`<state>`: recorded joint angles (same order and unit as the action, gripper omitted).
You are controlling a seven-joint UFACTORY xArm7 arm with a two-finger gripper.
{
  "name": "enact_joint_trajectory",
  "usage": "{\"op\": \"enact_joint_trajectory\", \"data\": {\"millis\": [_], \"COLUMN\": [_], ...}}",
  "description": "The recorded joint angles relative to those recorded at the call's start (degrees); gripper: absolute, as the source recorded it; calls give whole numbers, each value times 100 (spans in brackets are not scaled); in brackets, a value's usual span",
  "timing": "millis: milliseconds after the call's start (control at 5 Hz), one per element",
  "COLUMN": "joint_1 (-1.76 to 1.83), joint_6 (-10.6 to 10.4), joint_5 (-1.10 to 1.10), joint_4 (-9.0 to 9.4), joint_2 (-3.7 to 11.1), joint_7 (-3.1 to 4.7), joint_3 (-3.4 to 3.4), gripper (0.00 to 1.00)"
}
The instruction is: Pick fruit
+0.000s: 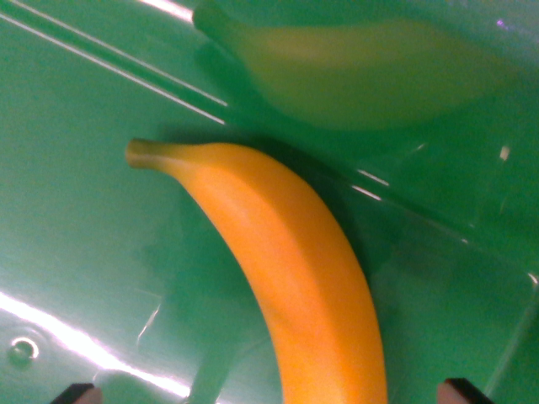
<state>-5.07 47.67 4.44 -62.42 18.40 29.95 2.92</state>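
Observation:
A yellow banana (pixel 286 261) fills the middle of the wrist view, lying on a glossy green surface (pixel 76 252). Its stem end points to the upper left and its body curves down to the bottom edge. Only the two dark fingertips of my gripper (pixel 269 394) show, one at the bottom left corner (pixel 76 392) and one at the bottom right (pixel 463 391). They stand wide apart on either side of the banana and do not touch it, so the gripper is open. The banana's lower end is cut off by the frame.
A blurred greenish banana shape (pixel 370 71) lies across the top; whether it is a second fruit or a reflection in a green wall I cannot tell. Bright glare streaks cross the surface at the lower left (pixel 76 337) and upper left.

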Motion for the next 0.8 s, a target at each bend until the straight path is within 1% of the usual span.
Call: {"op": "enact_joint_trajectory", "data": {"millis": [200, 400, 600, 800], "joint_1": [-29, -29, -54, -54], "joint_6": [-204, -204, -383, -383], "joint_5": [0, 0, -1, -1], "joint_4": [115, 115, 215, 215], "joint_2": [64, 64, 120, 120], "joint_7": [133, 133, 248, 248], "joint_3": [16, 16, 31, 31], "gripper": [0, 0, 0, 0]}}
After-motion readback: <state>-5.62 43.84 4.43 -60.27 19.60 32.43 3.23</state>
